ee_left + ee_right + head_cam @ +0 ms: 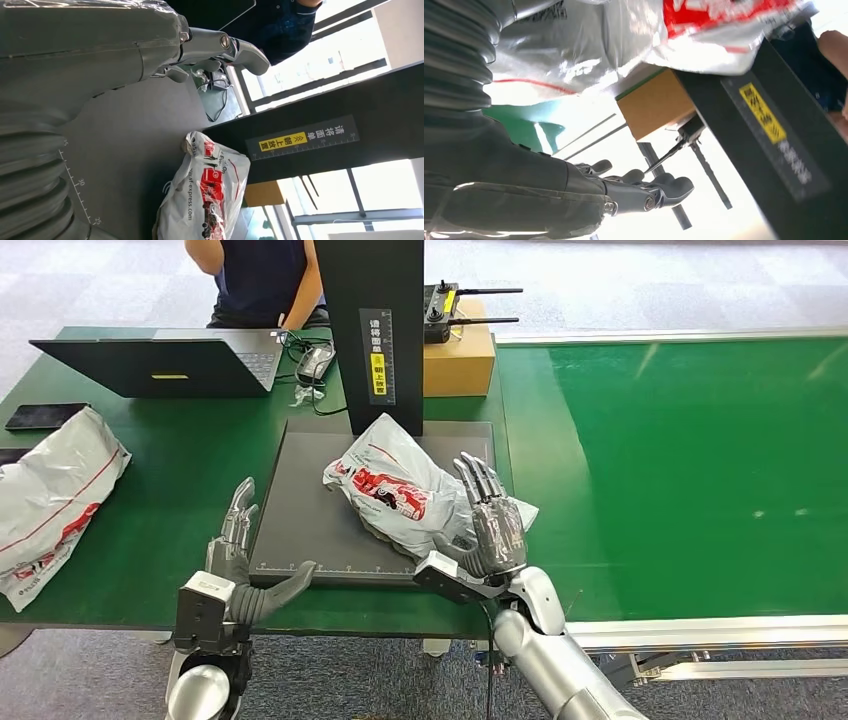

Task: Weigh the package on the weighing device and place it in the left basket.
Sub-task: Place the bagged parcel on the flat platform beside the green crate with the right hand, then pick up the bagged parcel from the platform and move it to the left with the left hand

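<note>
The package (395,487) is a soft, crinkled plastic mailer, probably light and slippery; a grasp across its bunched middle looks safest. It is grey-white with red print and lies on the dark scale (300,520) beside the upright post (370,330). The right hand (490,525) is moving over its right end with fingers spread, holding nothing; the left hand (240,560) is open at the scale's near corner.

A crinkly grey plastic package (400,490) with big red print is laid flat-ish on the dark weighing device (300,520). It's parked right against the upright black column (372,320), near the platform's right side.
</note>
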You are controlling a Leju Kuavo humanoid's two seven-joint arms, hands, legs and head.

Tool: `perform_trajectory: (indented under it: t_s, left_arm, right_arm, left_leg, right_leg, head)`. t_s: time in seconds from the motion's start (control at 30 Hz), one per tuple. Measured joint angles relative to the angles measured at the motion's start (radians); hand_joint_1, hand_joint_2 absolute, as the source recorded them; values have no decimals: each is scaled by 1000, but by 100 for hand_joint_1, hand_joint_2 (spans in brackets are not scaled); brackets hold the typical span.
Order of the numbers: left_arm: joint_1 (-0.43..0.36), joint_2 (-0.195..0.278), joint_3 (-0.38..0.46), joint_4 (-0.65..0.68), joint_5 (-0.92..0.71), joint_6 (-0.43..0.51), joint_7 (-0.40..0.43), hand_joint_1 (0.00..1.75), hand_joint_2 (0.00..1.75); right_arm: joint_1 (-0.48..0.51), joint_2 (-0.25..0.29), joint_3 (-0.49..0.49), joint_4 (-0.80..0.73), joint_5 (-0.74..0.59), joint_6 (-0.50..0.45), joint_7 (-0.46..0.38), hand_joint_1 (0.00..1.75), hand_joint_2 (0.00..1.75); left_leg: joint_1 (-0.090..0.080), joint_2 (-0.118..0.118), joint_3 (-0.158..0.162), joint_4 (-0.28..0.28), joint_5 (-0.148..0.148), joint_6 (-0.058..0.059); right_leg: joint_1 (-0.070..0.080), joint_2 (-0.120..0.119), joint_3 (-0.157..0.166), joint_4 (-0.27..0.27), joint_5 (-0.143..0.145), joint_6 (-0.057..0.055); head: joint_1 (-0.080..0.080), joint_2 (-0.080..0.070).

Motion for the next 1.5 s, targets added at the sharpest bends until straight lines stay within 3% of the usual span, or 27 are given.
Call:
perform_trajectory:
  t_s: [0.2, 0.47, 0.7, 1.03, 1.5]
  left_arm:
    - [-2, 0, 2, 2, 3, -3, -12, 0, 175]
    - [-8, 0, 3, 13, 8, -10, -20, 0, 175]
    - [-20, -1, 1, 27, 9, -16, -29, 0, 175]
    - [-60, -13, -8, 57, 3, -33, -35, 0, 175]
    - [-153, -19, -29, 177, 17, -15, -88, 0, 175]
  right_arm:
    - [101, -18, -52, -205, -115, 29, -43, 0, 175]
    - [200, -32, -116, -400, -172, 36, -66, 0, 175]
    - [279, -35, -169, -512, -309, 171, -69, 0, 175]
    - [376, -32, -251, -615, -402, 304, -92, 0, 175]
    - [384, -9, -300, -615, -449, 371, -134, 0, 175]
  left_leg:
    - [0, 0, 0, 0, 0, 0]
    - [0, 0, 0, 0, 0, 0]
    - [0, 0, 0, 0, 0, 0]
    - [0, 0, 0, 0, -1, 0]
    - [0, 0, 0, 0, -1, 0]
  right_leg:
    - [0, 0, 0, 0, 0, 0]
    - [0, 0, 0, 0, 0, 0]
    - [0, 0, 0, 0, 0, 0]
    - [0, 0, 0, 0, 0, 0]
    - [0, 0, 0, 0, 0, 0]
  head:
    - [0, 0]
    - [0, 0]
    - [0, 0]
    - [0, 0]
    - [0, 0]
